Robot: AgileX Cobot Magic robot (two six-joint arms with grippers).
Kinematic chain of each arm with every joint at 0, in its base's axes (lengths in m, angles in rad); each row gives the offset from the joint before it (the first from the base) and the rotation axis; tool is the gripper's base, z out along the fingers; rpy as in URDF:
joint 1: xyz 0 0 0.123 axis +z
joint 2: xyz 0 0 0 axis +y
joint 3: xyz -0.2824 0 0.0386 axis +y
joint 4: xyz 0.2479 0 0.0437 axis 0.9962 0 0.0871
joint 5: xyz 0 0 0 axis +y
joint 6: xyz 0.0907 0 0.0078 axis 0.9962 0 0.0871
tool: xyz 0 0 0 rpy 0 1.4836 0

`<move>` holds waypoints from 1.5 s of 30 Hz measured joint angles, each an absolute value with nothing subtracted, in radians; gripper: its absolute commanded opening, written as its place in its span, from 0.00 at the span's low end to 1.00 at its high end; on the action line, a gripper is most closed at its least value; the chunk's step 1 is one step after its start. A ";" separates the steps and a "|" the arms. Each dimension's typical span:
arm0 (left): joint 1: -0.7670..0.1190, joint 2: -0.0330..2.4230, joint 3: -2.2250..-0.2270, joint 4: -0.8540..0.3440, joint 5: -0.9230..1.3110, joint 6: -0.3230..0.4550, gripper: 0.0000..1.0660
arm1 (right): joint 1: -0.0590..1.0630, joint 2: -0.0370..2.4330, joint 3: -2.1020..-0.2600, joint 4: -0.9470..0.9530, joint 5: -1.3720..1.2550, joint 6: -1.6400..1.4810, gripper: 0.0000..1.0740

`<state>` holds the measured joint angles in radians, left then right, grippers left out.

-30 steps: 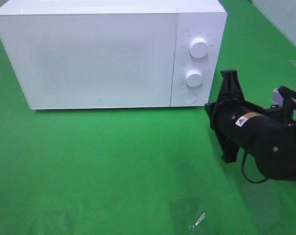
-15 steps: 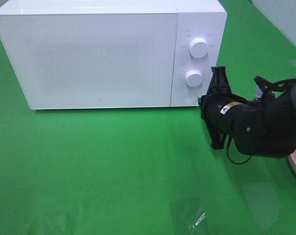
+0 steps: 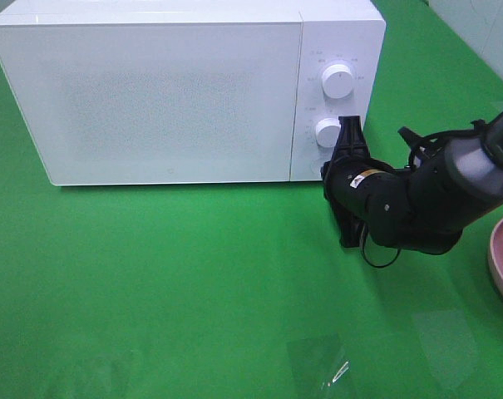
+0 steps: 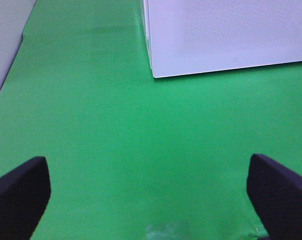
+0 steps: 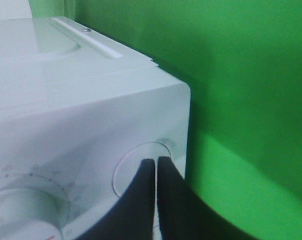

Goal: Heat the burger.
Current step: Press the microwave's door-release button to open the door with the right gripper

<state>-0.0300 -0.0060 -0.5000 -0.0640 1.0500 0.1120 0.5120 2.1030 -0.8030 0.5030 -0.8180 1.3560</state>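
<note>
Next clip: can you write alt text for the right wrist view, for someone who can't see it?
The right gripper, jaws shut, points its black tips at the round button on the front panel of the white microwave; whether they touch it is unclear. A dial sits beside the button, and green cloth fills the rest.

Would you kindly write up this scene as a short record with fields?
microwave: white, door closed, standing on the green table
right gripper: shut, tips at the round button low on the microwave front
left gripper: open, empty, above the table
plate: pink, at the right edge, only partly in view
burger: not in view
</note>
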 measured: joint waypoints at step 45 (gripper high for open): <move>-0.030 -0.006 -0.500 -0.064 1.050 0.112 0.94 | 0.547 2.231 -0.901 0.583 -1.007 1.407 0.00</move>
<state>-0.0300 -0.0060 -0.5000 -0.0640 1.0500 0.1120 0.5470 2.2310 -0.9010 0.5830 -1.0070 1.4070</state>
